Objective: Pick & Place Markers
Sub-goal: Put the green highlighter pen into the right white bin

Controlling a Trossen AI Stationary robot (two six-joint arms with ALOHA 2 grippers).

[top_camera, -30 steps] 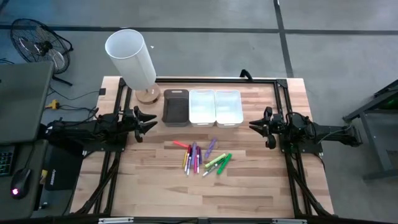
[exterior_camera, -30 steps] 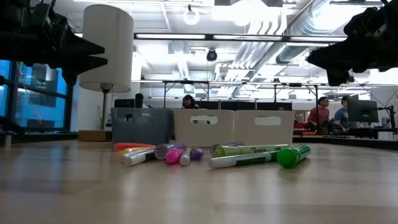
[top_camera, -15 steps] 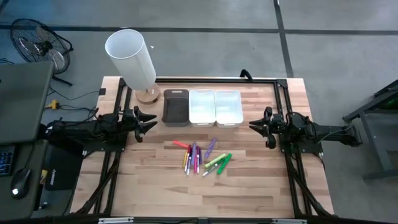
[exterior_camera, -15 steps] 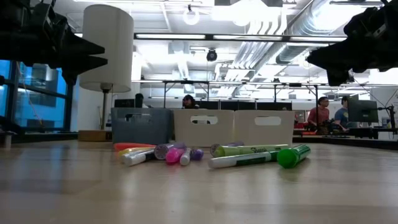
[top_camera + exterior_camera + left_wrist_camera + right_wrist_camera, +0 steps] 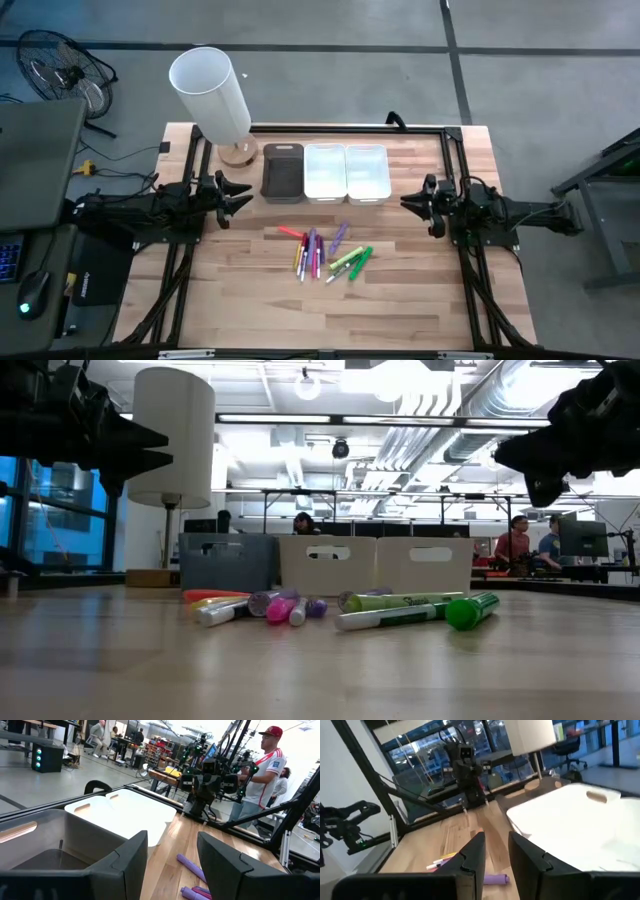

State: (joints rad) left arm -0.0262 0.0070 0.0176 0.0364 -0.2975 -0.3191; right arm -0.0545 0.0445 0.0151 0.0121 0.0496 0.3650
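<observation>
Barely anything moved in the last second: the right gripper (image 5: 412, 204) has turned a touch in place and sits slightly different in the low view, while the left gripper (image 5: 240, 197) hasn't budged. My read is the right arm is only starting to stir and no pick has begun.

The markers (image 5: 325, 251) all lie loose in a cluster in the middle of the worktop, a bit nearer than the dark bin (image 5: 282, 170) and the two white bins (image 5: 346, 171), which look empty from above.

The high view gives the layout. The wrist views show the fingers: the left fingers (image 5: 125, 865) are partly open with nothing between them, the right fingers (image 5: 472, 855) have a narrow gap and are also empty. The low view alone shows the green markers (image 5: 420, 608) resting flat, nearest the camera.
</observation>
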